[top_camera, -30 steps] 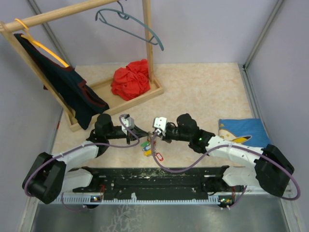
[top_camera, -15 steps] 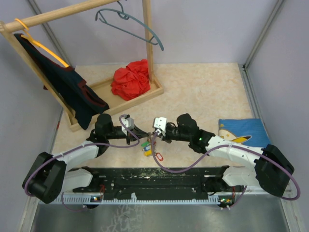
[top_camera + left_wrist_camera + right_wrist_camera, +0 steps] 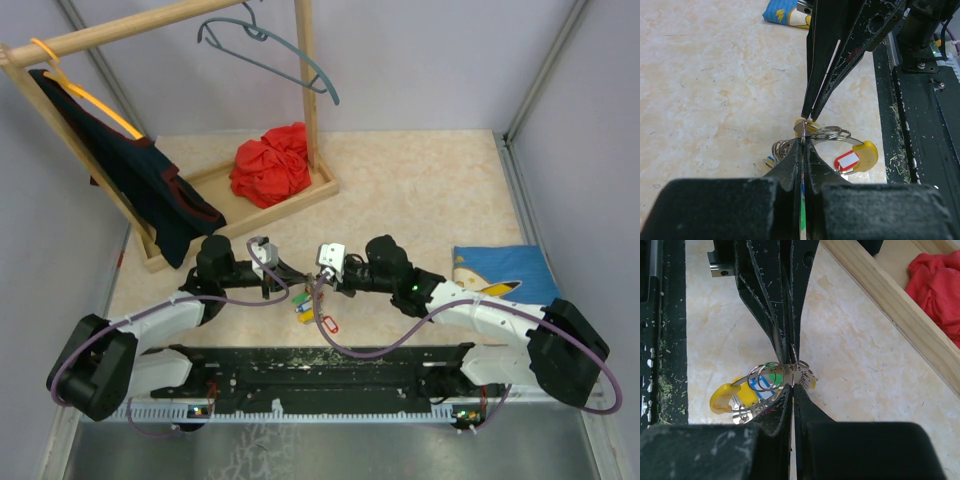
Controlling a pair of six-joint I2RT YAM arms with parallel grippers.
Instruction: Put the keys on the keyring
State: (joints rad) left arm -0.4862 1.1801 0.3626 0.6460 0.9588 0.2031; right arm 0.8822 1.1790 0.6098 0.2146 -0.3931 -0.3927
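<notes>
As left gripper [image 3: 803,143] and right gripper [image 3: 791,386] pinch the keyring [image 3: 864,154] — yellow end points nearward.

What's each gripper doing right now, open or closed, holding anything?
Left gripper: closed, apparently on one of the keys.
Right gripper: closed, apparently on the keyring.

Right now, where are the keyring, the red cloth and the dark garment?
keyring [image 3: 866,152]: left wrist view, its yellow section.
red cloth [image 3: 272,165]: top view, middle of the bundle.
dark garment [image 3: 150,190]: top view, its hanging body.
</notes>
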